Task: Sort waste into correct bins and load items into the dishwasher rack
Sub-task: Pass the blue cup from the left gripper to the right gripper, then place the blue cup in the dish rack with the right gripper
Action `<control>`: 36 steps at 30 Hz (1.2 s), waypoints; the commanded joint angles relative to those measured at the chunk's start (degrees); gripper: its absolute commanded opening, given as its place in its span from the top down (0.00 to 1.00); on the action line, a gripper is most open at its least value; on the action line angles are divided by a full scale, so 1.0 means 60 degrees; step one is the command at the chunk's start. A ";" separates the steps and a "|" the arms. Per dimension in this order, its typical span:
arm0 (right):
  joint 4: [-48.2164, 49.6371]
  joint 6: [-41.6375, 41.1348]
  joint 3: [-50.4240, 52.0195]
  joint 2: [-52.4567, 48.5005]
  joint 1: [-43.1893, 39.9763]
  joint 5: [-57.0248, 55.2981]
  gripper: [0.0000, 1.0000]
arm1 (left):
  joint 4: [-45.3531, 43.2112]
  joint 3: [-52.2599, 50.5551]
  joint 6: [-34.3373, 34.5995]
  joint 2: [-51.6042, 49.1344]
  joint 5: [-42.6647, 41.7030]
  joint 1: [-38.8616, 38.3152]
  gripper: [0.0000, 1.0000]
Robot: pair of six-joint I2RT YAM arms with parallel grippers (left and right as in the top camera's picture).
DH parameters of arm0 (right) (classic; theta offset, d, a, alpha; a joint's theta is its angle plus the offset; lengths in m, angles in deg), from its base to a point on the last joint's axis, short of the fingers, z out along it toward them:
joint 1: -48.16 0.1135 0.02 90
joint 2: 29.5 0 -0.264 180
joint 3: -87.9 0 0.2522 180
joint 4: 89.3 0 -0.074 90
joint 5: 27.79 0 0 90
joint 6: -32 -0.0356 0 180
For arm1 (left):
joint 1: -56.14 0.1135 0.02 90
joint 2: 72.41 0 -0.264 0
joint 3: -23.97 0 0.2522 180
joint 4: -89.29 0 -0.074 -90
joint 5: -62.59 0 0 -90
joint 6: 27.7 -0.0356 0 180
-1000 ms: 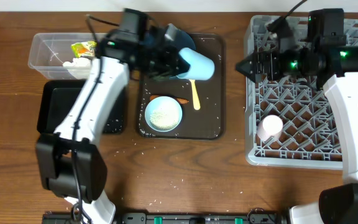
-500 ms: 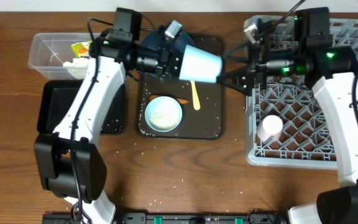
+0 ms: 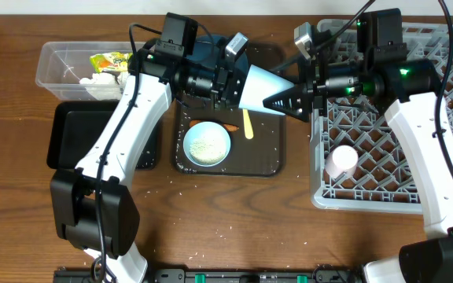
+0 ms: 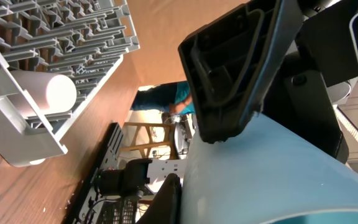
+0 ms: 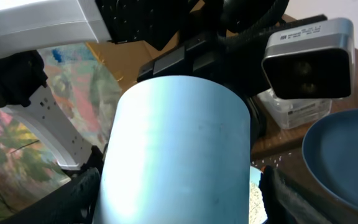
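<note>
Since half a second back, right gripper (image 3: 288, 101) has reached light blue cup (image 3: 259, 86), fingers astride its right end; grip unclear. Opposite end clamped by left gripper (image 3: 231, 83), cup level above dark brown tray (image 3: 267, 159). Beneath: light blue bowl (image 3: 187, 140) of rice (image 3: 208, 146), yellow spoon (image 3: 248, 123). In clear tub (image 3: 53, 59): wrapper (image 3: 108, 60), tissue (image 3: 94, 79). A pale cup (image 3: 341, 161) lies in grey pegged rack (image 3: 384, 196).

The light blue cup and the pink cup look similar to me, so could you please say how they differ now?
The light blue plastic cup is up in the air, lying sideways; the pale pink cup rests in the grey pegged dishwasher rack. The left gripper holds the blue cup; nothing touches the pink cup. Both are small plain cups.
</note>
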 commanded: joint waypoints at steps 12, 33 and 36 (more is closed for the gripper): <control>-0.0313 0.0080 0.0069 0.0044 0.0098 -0.0324 0.36 | -0.0080 0.0080 -0.0189 0.0142 -0.0317 0.0036 0.93; -0.1191 -0.2193 0.0069 0.0783 -0.2994 -0.2477 0.51 | -0.0601 0.0080 -0.0193 0.0142 0.1239 0.0106 0.66; -0.1894 -0.3442 0.0069 0.1009 -0.3585 -0.4342 0.49 | -0.0579 0.0080 -0.0193 0.0142 0.2765 0.0106 0.65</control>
